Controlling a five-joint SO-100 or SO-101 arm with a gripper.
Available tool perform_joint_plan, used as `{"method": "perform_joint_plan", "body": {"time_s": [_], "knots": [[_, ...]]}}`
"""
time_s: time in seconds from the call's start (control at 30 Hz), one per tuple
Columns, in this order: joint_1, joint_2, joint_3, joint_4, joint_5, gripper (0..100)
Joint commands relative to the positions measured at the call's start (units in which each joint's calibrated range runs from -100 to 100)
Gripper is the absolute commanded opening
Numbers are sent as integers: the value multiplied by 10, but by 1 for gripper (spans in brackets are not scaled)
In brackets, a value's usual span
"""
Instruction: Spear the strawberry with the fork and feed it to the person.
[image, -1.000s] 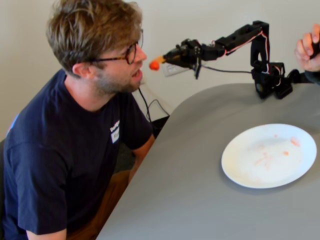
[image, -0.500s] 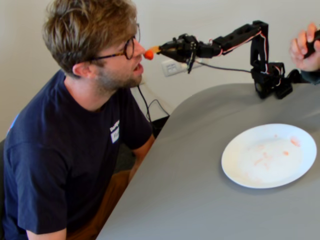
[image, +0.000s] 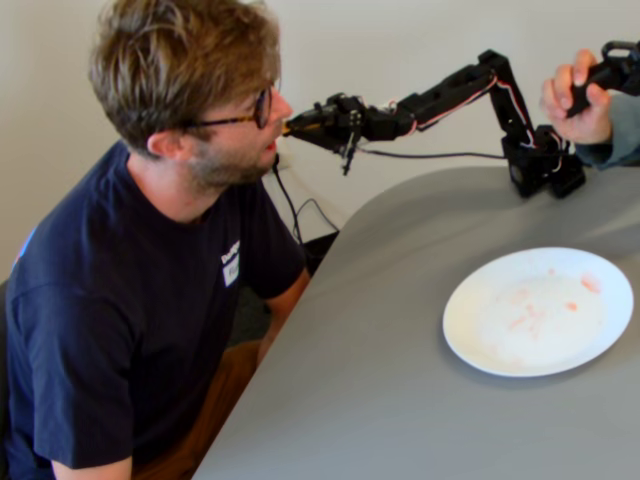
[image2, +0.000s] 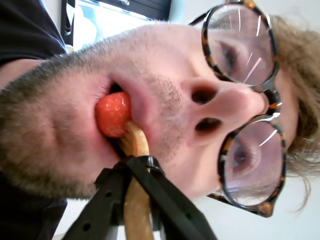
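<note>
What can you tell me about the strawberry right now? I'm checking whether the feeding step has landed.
In the wrist view the glossy red strawberry, dotted with pale seeds, sits between the lips of the bearded man with tortoiseshell glasses, partly inside his mouth. It looks whole and rounded. The pale wooden fork runs up from the black hand, which grips its handle, and meets the berry from below; the tines are hidden. In the fixed view the berry cannot be made out.
</note>
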Motion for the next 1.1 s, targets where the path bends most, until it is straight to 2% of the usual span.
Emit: {"method": "perform_joint_plan", "body": {"time_s": [0.0, 0.57, 1.07], "knots": [[16, 27, -70, -7, -3, 1], [14, 32, -87, -7, -3, 1], [-22, -174, 135, -7, -3, 1]]}}
